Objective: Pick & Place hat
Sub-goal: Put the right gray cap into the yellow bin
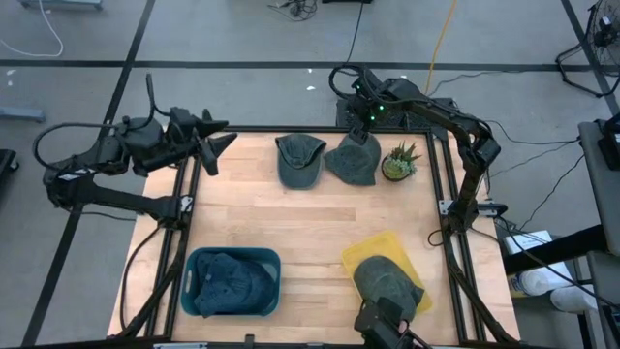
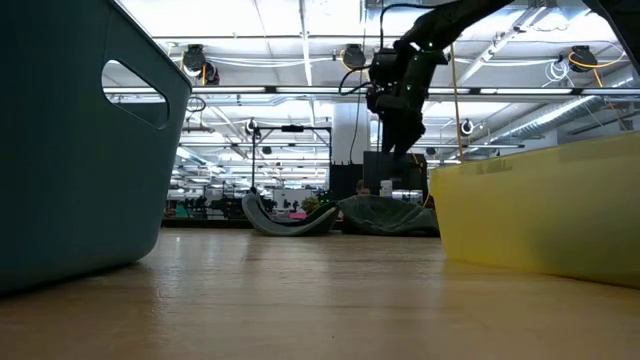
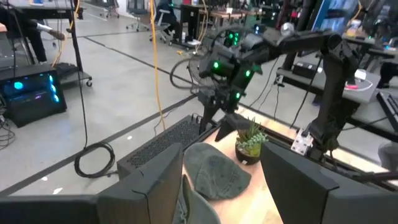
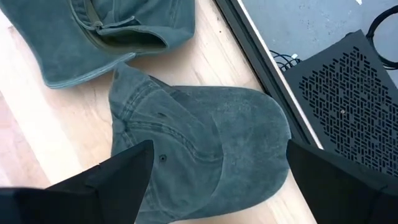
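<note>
Right end effector [image 1: 364, 129] wide open above the hat [image 1: 353, 160] at far tabletop [image 1: 310, 228], beside the plant [image 1: 398, 162]. Better to descend straight, pinch the crown only, avoid the neighbour hat [image 1: 298, 159]. Left end effector [image 1: 215, 142] half open, waiting at far left.

From the low view I am seeing the teal bin [image 2: 75, 140] and yellow bin [image 2: 545, 215] walls, both cut off by the edges and hiding their contents. The right wrist view is cropping the upper hat [image 4: 106, 34].
</note>
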Available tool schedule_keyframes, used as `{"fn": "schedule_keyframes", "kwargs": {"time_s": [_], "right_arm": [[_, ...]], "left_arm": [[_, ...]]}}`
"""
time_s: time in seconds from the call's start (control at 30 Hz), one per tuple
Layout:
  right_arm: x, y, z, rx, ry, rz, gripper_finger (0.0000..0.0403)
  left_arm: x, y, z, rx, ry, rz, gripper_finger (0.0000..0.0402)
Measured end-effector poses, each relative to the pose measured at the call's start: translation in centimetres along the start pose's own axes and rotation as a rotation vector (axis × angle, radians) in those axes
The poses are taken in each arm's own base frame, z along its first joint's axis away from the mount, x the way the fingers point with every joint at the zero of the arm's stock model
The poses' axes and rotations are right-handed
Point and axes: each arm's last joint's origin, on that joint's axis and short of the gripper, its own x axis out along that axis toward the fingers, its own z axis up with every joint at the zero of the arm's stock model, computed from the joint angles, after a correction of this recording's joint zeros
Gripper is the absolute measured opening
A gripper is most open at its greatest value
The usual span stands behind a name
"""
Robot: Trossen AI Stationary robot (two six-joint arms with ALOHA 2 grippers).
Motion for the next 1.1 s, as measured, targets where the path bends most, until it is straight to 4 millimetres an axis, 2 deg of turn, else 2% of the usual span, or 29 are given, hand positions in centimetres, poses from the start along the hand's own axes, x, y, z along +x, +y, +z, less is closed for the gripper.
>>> {"fn": "schedule_keyframes", "kwargs": {"time_s": [0.27,0.6,0.93,1.1], "right_arm": [[2.6,-0.1,-1.5,0.02,0.037,0.01,0.0357],[5.6,0.0,-3.6,0.023,0.063,0.04,0.0357],[7.5,-0.1,-4.5,0.007,0.016,-0.005,0.0356],[8.0,-0.1,-4.9,-0.017,0.014,-0.024,0.034]], "left_arm": [[-0.3,0.4,-1.1,0.0,0.0,0.0,0.0225],[-0.3,0.5,-1.2,-0.029,-0.009,-0.004,0.0225],[-0.3,0.4,-1.1,-0.053,-0.015,-0.007,0.0225],[-0.3,0.4,-1.1,-0.057,-0.015,-0.007,0.0225]]}}
